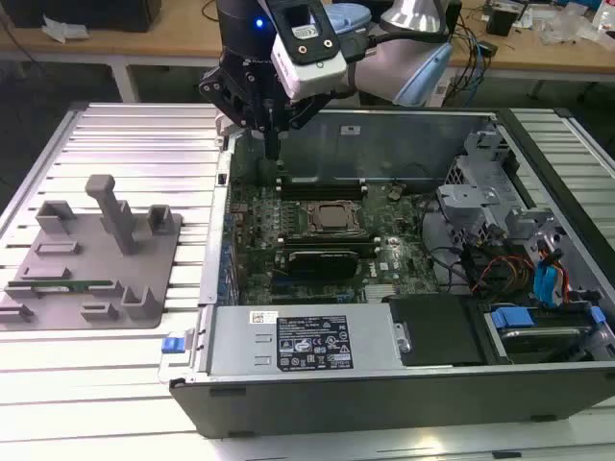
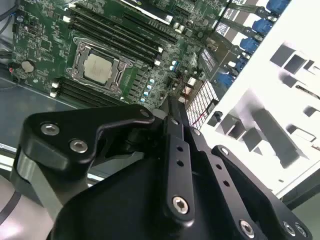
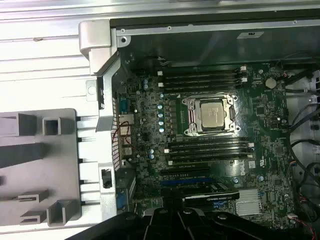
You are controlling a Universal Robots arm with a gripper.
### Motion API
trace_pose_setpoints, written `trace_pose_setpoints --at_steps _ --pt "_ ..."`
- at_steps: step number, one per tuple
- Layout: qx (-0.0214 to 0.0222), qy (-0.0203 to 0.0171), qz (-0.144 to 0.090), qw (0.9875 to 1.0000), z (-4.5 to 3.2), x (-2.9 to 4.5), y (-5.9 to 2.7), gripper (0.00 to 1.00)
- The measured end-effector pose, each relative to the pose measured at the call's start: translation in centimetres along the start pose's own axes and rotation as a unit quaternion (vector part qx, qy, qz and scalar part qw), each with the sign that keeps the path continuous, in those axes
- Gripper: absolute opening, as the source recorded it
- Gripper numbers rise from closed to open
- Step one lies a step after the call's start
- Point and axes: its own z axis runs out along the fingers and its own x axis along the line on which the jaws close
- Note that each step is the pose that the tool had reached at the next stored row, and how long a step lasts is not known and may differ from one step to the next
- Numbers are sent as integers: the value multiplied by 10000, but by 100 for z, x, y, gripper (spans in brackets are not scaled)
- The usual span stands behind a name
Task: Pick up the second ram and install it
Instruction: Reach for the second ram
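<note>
Jaws pressed together on nothing visible, the gripper (image 1: pixel 273 146) hangs over the motherboard (image 1: pixel 255 230) at the far corner of the open computer case (image 1: pixel 384 394). The second ram (image 1: pixel 63 284) lies well apart toward the exterior view's left, flat on the gray holder plate (image 1: pixel 91 264), its long axis running left-right across that view.

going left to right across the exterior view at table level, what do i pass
gray holder with the ram lying on it → blue tab → cpu → drive cage → blue connector
</note>
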Motion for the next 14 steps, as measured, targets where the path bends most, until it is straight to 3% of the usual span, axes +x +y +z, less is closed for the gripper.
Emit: trace_pose_setpoints --at_steps 6,14 --pt "0 0 0 10000 0 3 0 8" --pt "0 0 0 10000 -5 165 -12 8"
